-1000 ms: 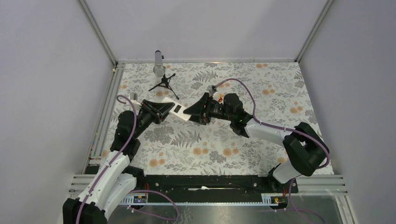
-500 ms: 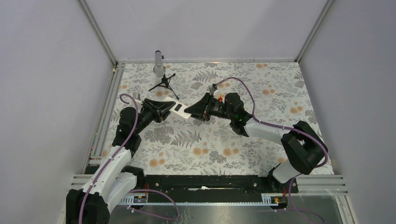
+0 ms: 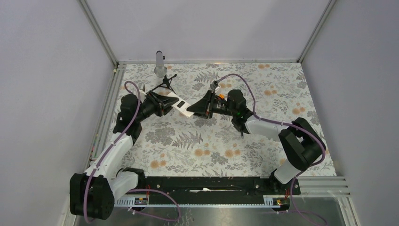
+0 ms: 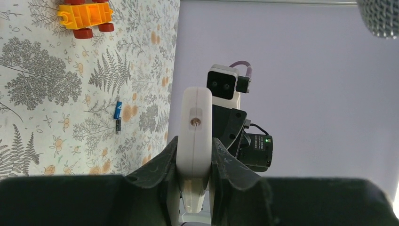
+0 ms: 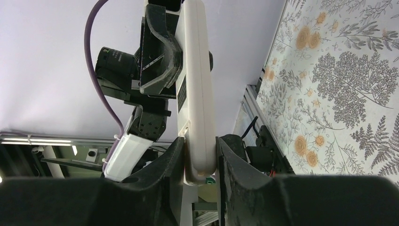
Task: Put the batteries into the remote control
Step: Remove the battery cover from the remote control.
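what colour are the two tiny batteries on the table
One blue slim battery, one dark slim battery; best in left wrist view.

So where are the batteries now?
Left wrist view: the batteries lie on the table, left of the gripped remote control, below the orange toy car.

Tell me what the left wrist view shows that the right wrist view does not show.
Only the left wrist view shows the orange toy car and the batteries, one blue and one dark, lying on the table. Only the right wrist view shows the long white side of the remote control. Both show the floral table and the remote control clamped in that view's own gripper: the left gripper and the right gripper.
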